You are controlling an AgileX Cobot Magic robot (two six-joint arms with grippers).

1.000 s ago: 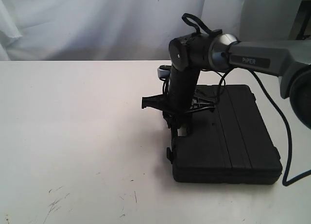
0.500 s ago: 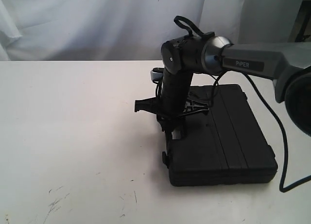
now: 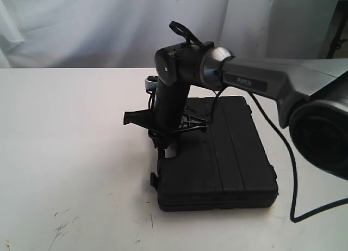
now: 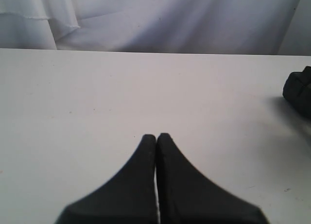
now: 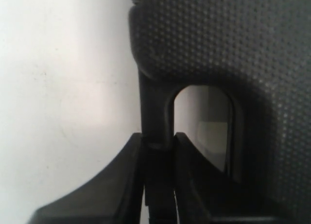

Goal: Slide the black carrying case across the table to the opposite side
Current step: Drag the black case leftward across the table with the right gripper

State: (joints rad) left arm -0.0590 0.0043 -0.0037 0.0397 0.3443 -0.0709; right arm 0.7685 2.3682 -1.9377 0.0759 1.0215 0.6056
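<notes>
The black carrying case lies flat on the white table, right of the middle. My right gripper points straight down at the case's left edge and is shut on its handle. In the right wrist view the handle bar runs between the two fingers, beside the dotted black lid. My left gripper is shut on nothing above bare table; it does not show in the exterior view. A corner of the case sits at the edge of the left wrist view.
A white cloth backdrop hangs behind the table's far edge. Dark scuff marks lie near the front left. A black cable loops from the right arm down to the table beside the case.
The right arm has pulled the case to the left across the table, roughly 70 pixels over the second. The grip on the handle has tightened a little.
</notes>
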